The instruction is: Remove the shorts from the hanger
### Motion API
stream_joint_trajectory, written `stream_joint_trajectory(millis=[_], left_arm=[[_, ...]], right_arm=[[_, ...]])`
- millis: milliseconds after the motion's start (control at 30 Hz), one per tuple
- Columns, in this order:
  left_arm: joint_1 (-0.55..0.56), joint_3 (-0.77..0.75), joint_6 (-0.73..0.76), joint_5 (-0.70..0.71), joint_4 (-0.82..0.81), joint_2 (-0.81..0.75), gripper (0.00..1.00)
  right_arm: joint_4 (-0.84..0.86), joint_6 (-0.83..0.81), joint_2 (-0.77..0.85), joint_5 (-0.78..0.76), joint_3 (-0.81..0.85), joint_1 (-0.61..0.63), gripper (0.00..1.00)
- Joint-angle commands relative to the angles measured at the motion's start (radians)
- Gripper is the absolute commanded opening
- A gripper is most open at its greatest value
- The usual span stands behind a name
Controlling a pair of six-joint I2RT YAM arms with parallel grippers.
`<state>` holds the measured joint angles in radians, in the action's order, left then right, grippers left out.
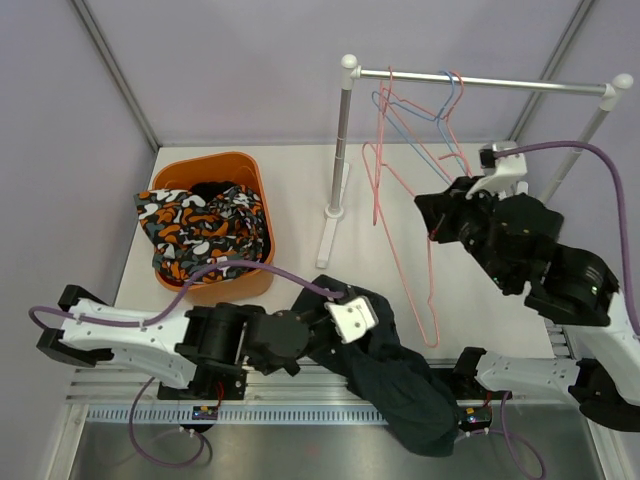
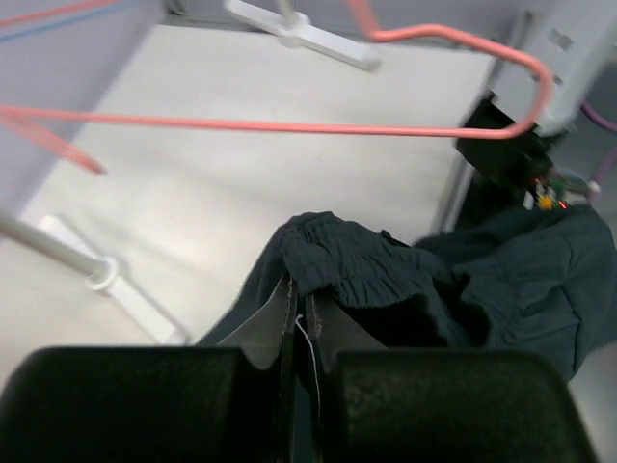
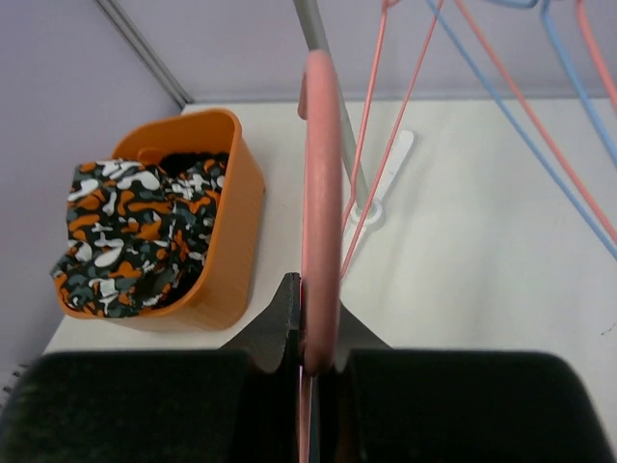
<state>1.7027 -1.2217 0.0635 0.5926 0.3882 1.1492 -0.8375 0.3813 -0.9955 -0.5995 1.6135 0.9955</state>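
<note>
Dark navy shorts (image 1: 400,378) hang in the air from my left gripper, above the table's near edge. My left gripper (image 1: 362,342) is shut on their waistband (image 2: 357,260), with the fingertips (image 2: 286,294) pinching the cloth. My right gripper (image 1: 437,222) is shut on a pink wire hanger (image 1: 432,290), which hangs down towards the shorts. In the left wrist view the hanger (image 2: 289,125) is above the shorts and apart from them. The camouflage shorts (image 1: 200,225) and the black shorts (image 1: 212,188) lie in the orange basket (image 1: 250,165). The teal-blue patterned shorts are not in view.
A clothes rack stands at the back, with its rail (image 1: 480,82) on a white post (image 1: 342,140) and foot (image 1: 328,240). Blue (image 1: 442,112) and pink (image 1: 386,112) empty hangers hang from the rail. The basket (image 3: 241,207) is at the far left.
</note>
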Motion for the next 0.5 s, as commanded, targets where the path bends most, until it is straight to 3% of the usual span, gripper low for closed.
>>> stream_joint_trajectory(millis=[0, 67, 167, 200, 233, 300, 333, 467], left_arm=[[-0.002, -0.12, 0.089, 0.269, -0.098, -0.129, 0.0], [-0.002, -0.166, 0.163, 0.361, -0.162, -0.163, 0.0], [-0.003, -0.247, 0.446, 0.456, -0.42, -0.187, 0.0], [-0.006, -0.277, 0.677, 0.47, -0.522, -0.178, 0.0], [-0.014, -0.307, 0.81, 0.48, -0.763, -0.145, 0.0], [-0.058, -0.433, 1.139, 0.454, -1.011, -0.099, 0.0], [-0.102, -0.49, 1.194, 0.432, -1.155, -0.054, 0.0], [-0.178, -0.686, 1.266, 0.224, -1.281, -0.029, 0.0]], right_arm=[[0.006, -0.024, 0.076, -0.085, 0.068, 0.009, 0.0], [0.0, -0.022, 0.113, -0.095, 0.068, 0.008, 0.0], [0.002, -0.013, 0.147, -0.094, 0.048, 0.009, 0.0], [-0.002, -0.009, 0.149, -0.094, 0.045, 0.009, 0.0], [-0.009, -0.004, 0.15, -0.089, 0.042, 0.009, 0.0], [-0.021, 0.01, 0.141, -0.074, 0.039, 0.009, 0.0], [-0.034, 0.016, 0.138, -0.066, 0.037, 0.009, 0.0], [-0.061, 0.039, 0.12, -0.034, 0.026, 0.008, 0.0]])
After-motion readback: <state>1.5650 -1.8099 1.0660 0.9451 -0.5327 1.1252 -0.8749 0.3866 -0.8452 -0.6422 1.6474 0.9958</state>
